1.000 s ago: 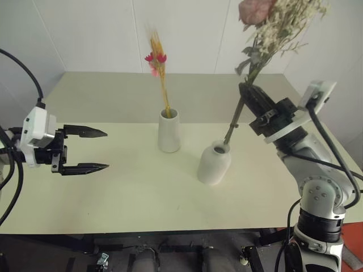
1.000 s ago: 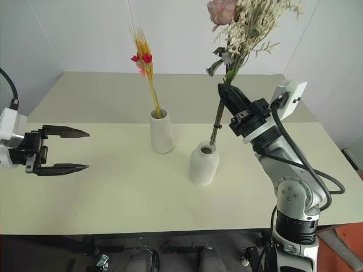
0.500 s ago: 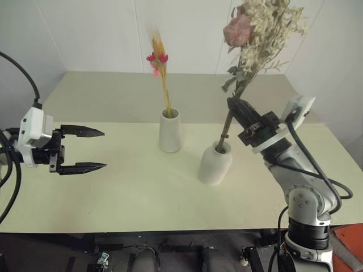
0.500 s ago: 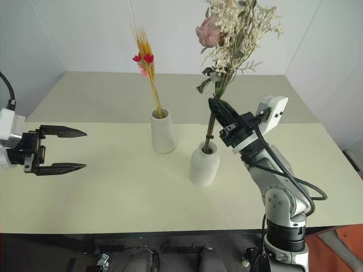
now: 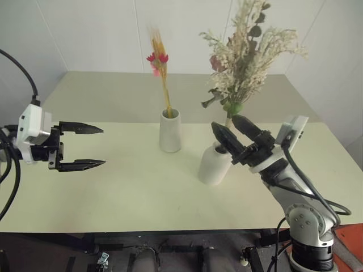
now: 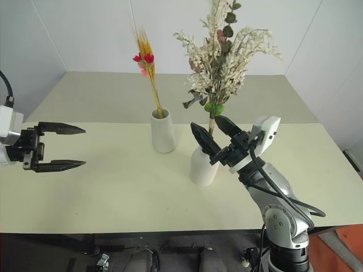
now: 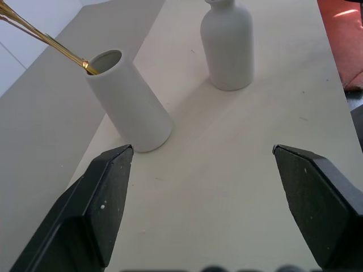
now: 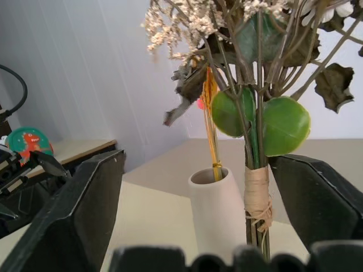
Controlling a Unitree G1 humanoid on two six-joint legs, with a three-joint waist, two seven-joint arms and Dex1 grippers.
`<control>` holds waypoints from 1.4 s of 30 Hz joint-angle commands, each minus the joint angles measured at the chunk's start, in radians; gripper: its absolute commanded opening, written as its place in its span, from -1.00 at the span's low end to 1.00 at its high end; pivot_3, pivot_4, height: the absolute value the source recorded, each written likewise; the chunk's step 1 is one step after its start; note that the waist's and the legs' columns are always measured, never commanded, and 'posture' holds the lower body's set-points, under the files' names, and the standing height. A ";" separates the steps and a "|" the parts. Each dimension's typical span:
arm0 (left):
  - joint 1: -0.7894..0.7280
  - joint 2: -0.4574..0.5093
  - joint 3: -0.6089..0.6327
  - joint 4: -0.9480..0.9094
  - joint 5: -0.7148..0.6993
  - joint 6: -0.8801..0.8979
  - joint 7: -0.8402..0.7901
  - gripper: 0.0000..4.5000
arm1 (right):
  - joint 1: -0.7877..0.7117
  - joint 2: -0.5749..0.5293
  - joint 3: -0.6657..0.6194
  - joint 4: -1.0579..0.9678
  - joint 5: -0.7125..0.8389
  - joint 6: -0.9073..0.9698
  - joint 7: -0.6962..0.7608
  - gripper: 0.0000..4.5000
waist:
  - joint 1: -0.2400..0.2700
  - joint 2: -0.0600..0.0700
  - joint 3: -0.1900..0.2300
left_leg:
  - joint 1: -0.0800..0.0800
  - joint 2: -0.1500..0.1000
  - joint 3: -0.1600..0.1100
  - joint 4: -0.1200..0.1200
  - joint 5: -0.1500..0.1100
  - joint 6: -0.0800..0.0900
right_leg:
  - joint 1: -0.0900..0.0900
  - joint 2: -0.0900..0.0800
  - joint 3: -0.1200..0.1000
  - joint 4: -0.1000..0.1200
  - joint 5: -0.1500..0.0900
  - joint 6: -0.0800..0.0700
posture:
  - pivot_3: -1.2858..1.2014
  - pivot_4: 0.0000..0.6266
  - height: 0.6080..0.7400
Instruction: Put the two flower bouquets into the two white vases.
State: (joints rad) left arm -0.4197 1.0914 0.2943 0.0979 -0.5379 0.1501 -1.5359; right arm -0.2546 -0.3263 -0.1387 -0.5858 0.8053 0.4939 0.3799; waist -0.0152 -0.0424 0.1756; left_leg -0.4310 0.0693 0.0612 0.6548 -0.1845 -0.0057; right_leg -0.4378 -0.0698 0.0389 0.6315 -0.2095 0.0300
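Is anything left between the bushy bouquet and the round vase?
Nothing visible. The bushy bouquet stands with its stems down in the round vase; the right pincer is open around the stems.

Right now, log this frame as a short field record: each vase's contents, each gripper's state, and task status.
tall vase: holds the yellow bouquet, upright
round vase: holds the bushy bouquet, stems down in its mouth
left gripper: open, empty, hovering over the table off to the left of both vases
right gripper: open, fingers either side of the bushy bouquet's stems, not gripping
task status: both bouquets stand in vases
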 commanded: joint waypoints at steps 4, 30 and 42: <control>-0.033 -0.007 -0.005 0.017 0.004 -0.029 -0.004 0.90 | 0.178 -0.146 -0.069 -0.140 0.076 0.012 0.116 0.99 | 0.007 0.000 0.000 | 0.000 0.000 0.000 -0.001 0.000 0.000 | 0.000 -0.001 0.000 -0.001 0.000 0.000 | 0.03 -0.52 1.00; -0.002 -0.001 0.032 -0.007 0.001 -0.006 0.017 0.90 | 0.636 -0.734 -0.927 0.510 -0.100 -0.210 1.010 0.99 | 0.002 -0.001 -0.001 | 0.016 -0.001 0.001 -0.005 0.000 0.000 | 0.015 -0.002 0.000 -0.004 -0.009 0.001 | 0.03 -0.52 1.00; 0.023 0.007 0.063 -0.019 0.004 0.006 0.028 0.90 | 0.572 -0.746 -0.899 0.528 -0.144 -0.194 1.039 0.99 | 0.003 -0.001 -0.001 | 0.016 -0.002 0.001 -0.005 0.000 -0.001 | 0.014 -0.003 0.000 -0.004 -0.009 0.001 | 0.03 -0.52 1.00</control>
State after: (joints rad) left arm -0.3946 1.0739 0.3159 0.0930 -0.5185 0.1582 -1.5134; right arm 0.3261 -1.0572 -1.0259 -0.0523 0.6634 0.3056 1.4141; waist -0.0123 -0.0439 0.1746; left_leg -0.4150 0.0672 0.0620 0.6495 -0.1848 -0.0062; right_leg -0.4234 -0.0728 0.0388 0.6276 -0.2190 0.0311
